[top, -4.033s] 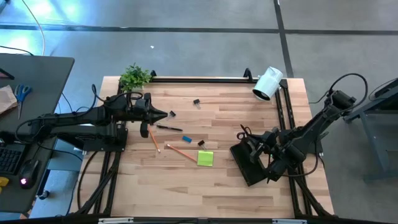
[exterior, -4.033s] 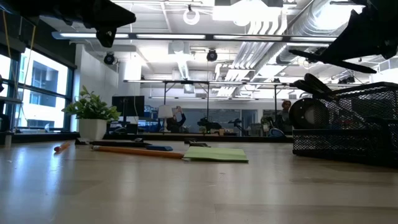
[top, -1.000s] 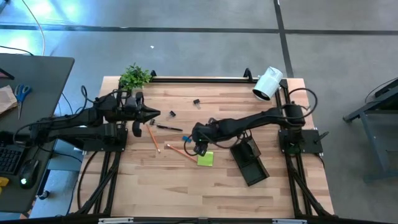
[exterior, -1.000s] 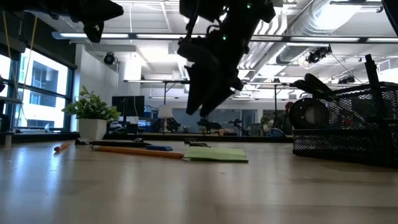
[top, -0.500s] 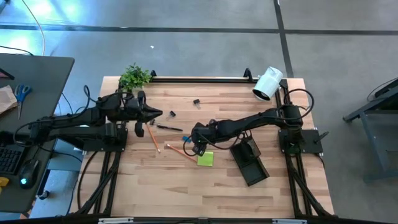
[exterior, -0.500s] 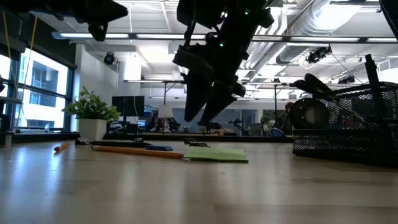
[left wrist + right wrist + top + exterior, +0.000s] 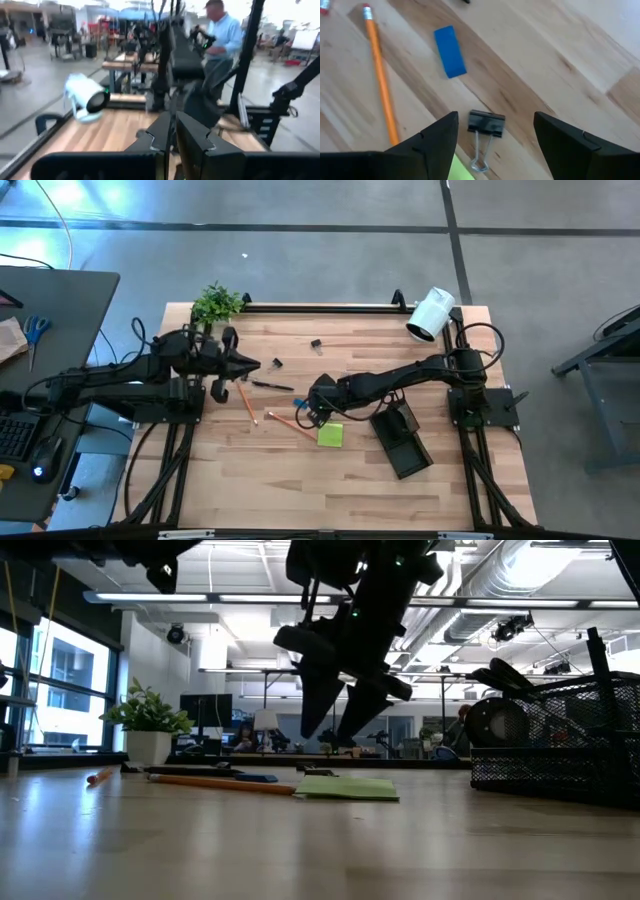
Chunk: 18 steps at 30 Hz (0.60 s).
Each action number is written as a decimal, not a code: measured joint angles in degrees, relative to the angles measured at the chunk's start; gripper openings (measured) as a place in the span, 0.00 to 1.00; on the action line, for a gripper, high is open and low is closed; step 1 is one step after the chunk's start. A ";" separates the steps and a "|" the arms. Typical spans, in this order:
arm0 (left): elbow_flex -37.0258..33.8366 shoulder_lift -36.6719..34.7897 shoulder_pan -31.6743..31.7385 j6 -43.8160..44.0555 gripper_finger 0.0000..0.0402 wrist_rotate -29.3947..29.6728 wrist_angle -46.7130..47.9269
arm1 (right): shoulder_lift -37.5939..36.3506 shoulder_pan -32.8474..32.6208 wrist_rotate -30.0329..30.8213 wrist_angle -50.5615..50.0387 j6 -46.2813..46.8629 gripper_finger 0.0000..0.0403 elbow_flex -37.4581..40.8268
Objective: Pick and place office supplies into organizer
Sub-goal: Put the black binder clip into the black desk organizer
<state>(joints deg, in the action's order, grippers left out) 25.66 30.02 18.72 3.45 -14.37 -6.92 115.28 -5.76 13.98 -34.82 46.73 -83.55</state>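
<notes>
- Comparing with four seconds back, you'll see the right arm has swung off the organizer (image 7: 402,440) and reached to the table's middle; over the last second it has barely shifted.
- Your right gripper (image 7: 495,131) is spread wide and empty, hovering over a small black binder clip (image 7: 486,124), touching nothing.
- The clip lies flat, its long axis running 12 to 6 in the high view, wire handles pointing at the lime-green sticky-note pad (image 7: 331,434) at its 6 o'clock.
- The blue piece (image 7: 450,58) lies at the clip's 10 o'clock; the orange pencil (image 7: 380,76) lies beside it, slanting 10 to 4.
- Your left gripper (image 7: 262,364) waits pressed together, empty, at the table's 9 o'clock.
</notes>
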 joint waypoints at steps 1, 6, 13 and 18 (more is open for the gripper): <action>0.27 -0.31 0.00 0.49 0.05 -1.33 -0.52 | 0.00 0.00 0.32 -0.34 0.91 0.63 0.00; 3.70 -3.20 0.00 0.63 0.05 -8.12 -0.83 | 0.09 -0.35 1.19 -0.01 2.28 0.63 0.00; 4.82 -5.58 0.00 -2.26 0.05 -8.07 -0.72 | 1.01 -1.07 1.85 0.66 0.85 0.63 0.02; 4.82 -5.33 0.02 -4.36 0.05 -5.54 -0.69 | 4.94 -0.96 -1.45 4.64 -0.03 0.63 0.04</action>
<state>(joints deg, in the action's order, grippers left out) 30.48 24.70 18.74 -0.90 -19.91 -7.61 120.23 -6.72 12.53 -30.18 46.70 -83.51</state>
